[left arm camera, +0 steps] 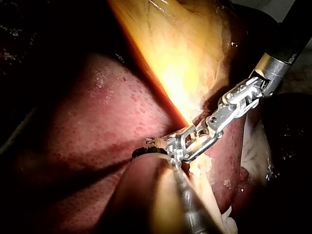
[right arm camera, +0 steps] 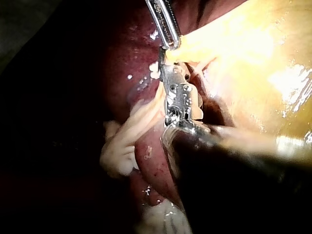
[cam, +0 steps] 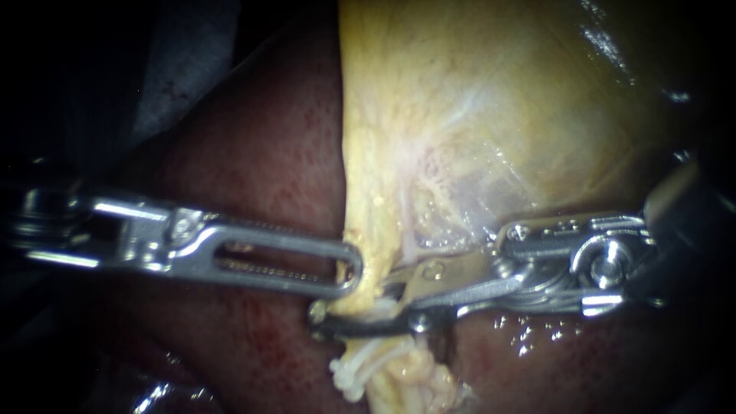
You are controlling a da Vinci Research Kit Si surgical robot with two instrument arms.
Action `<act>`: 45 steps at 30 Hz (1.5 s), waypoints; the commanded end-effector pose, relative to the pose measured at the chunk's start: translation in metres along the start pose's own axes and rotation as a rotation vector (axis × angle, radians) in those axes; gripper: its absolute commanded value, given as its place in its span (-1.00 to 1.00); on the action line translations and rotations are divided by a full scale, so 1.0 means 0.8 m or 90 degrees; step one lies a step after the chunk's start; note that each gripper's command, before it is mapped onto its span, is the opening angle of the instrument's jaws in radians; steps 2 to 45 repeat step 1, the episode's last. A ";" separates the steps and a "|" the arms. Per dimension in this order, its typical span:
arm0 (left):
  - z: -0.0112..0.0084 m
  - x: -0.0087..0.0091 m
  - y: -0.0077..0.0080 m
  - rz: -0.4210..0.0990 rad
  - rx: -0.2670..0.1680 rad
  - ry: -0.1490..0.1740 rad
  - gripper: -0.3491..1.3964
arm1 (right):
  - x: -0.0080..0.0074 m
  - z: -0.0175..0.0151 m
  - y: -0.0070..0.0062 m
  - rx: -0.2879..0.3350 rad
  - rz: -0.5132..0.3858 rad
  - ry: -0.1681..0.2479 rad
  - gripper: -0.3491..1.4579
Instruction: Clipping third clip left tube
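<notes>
Only the endoscope view shows both tips clearly: our left instrument (cam: 349, 268), slotted steel jaws, is clamped on the lower edge of the yellow, glossy gallbladder (cam: 491, 115). The right wrist view adds pale stringy tissue (right arm camera: 122, 146) hanging by the dark red liver (right arm camera: 126, 73), but our own blurred shaft blocks much. Right instrument (cam: 349, 305): jaws a little apart w/ the thin pale tube (cam: 372, 308) between them, just below the gallbladder.

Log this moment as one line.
left instrument: shut on gallbladder edge | right instrument: tip at tube below gallbladder | liver: behind both
</notes>
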 end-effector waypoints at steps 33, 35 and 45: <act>0.0000 0.0000 0.0000 0.000 0.000 0.000 -1.00 | 0.0000 0.0000 0.0000 0.000 0.000 0.000 -0.88; 0.0000 0.0000 0.0000 0.000 0.000 0.000 -1.00 | 0.0000 0.0000 0.0000 0.000 0.000 0.000 -0.88; 0.0000 0.0000 0.0000 0.000 0.000 0.000 -1.00 | 0.0000 0.0000 0.0000 0.000 0.000 0.000 -0.88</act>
